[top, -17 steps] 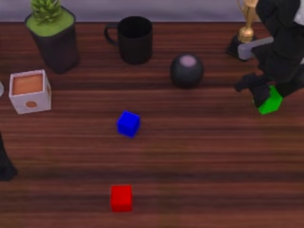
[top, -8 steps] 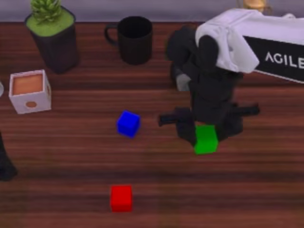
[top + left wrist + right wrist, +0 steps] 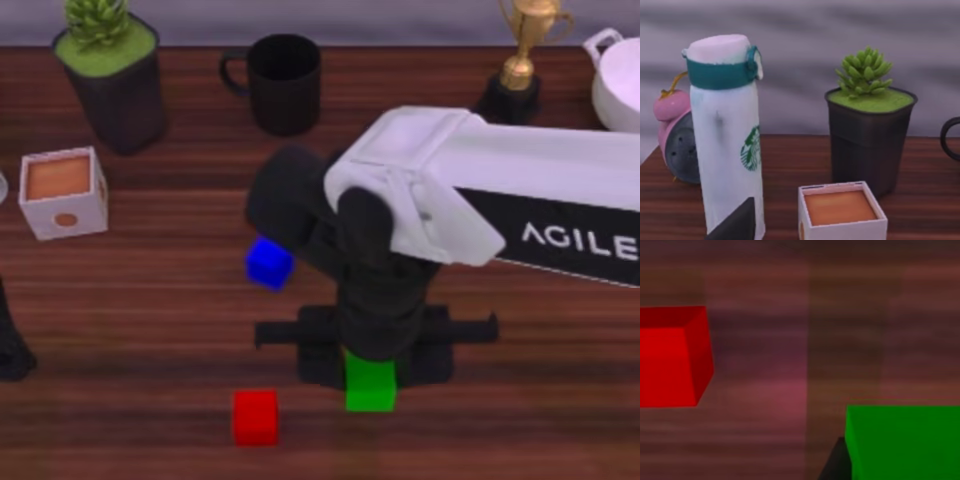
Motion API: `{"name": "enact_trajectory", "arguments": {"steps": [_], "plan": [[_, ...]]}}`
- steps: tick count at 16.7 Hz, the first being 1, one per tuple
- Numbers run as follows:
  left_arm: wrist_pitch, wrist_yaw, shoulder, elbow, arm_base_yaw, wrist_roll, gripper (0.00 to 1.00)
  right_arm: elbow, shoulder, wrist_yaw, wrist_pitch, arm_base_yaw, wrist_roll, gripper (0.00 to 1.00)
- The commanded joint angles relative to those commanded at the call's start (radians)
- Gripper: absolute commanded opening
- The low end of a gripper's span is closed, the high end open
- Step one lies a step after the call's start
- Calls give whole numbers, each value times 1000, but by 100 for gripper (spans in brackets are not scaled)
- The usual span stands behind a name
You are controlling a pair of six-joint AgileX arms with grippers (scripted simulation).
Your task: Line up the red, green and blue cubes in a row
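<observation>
R arm reaches in from the tabletop's right edge, its claw (image 3: 371, 378) closed on the green cube (image 3: 370, 385), now near the front edge, approx centre. Vs 0.5 s ago: arm has swung further left and toward the front; green cube has gone from mid-tabletop to a spot just right of the red cube (image 3: 255, 416), a gap between them, not touching. 1 s ago it was way over by the right edge. Whether the green cube is down on the wood or just above it: can't tell. R wrist view shows green cube (image 3: 905, 442) with a dark fingertip (image 3: 836, 462) at its side, red cube (image 3: 672, 357) apart from it across bare wood.

Red cube hasn't moved, near front edge, left of centre. Blue cube (image 3: 269, 262) also unmoved, mid-tabletop, partly under the arm's dark wrist, well behind the red one.

Arm now covers the dark sphere seen earlier; trophy (image 3: 522, 55) and white pot (image 3: 615, 80) at back right corner are uncovered again. Mug (image 3: 280, 82), potted plant (image 3: 108, 75) and white box (image 3: 62, 192) w/ orange top unchanged along back/left.

L arm parked at left edge (image 3: 12, 345), claw state can't tell. L wrist view: white bottle (image 3: 727, 135), pink-topped object (image 3: 675, 137), plant (image 3: 870, 135), box (image 3: 841, 210).
</observation>
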Motion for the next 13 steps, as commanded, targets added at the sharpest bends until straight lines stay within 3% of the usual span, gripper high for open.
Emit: {"name": "enact_trajectory", "arguments": {"steps": [6,13], "plan": [[0,0,0,0,0,0,100,-11,9,-1,17,-1,0,0],[0,0,0,0,0,0,100,-158,88,1,248,4,6,0]]}}
